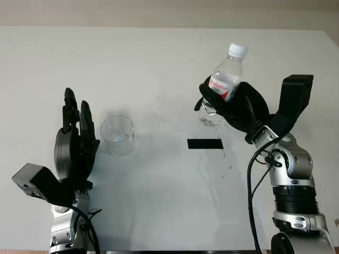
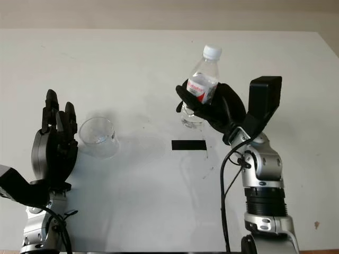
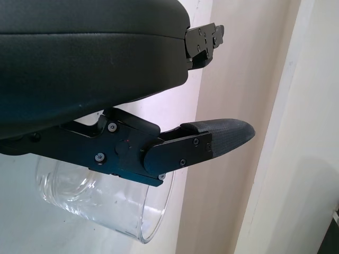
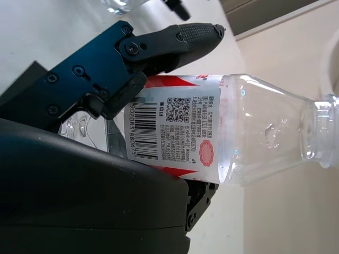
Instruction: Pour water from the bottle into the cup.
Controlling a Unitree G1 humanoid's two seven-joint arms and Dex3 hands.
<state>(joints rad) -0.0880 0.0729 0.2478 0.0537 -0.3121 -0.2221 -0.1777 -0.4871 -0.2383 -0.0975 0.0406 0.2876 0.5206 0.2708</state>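
Note:
A clear plastic bottle (image 1: 226, 79) with a white cap and a red-and-white label is held above the table, tilted slightly right, in my right hand (image 1: 235, 106), whose fingers wrap its lower half. The right wrist view shows the label (image 4: 175, 129) clamped between the black fingers (image 4: 169, 42). A clear glass cup (image 1: 117, 136) stands upright on the white table (image 1: 159, 201) at the left. My left hand (image 1: 76, 137) is open just left of the cup, palm toward it, not touching. The cup (image 3: 100, 201) shows close behind a finger (image 3: 212, 140) in the left wrist view.
A black rectangular tape mark (image 1: 205, 144) lies on the table between cup and bottle, below the bottle. Faint scuff marks (image 1: 212, 121) dot the surface near it. The table's far edge meets a beige wall (image 1: 159, 13).

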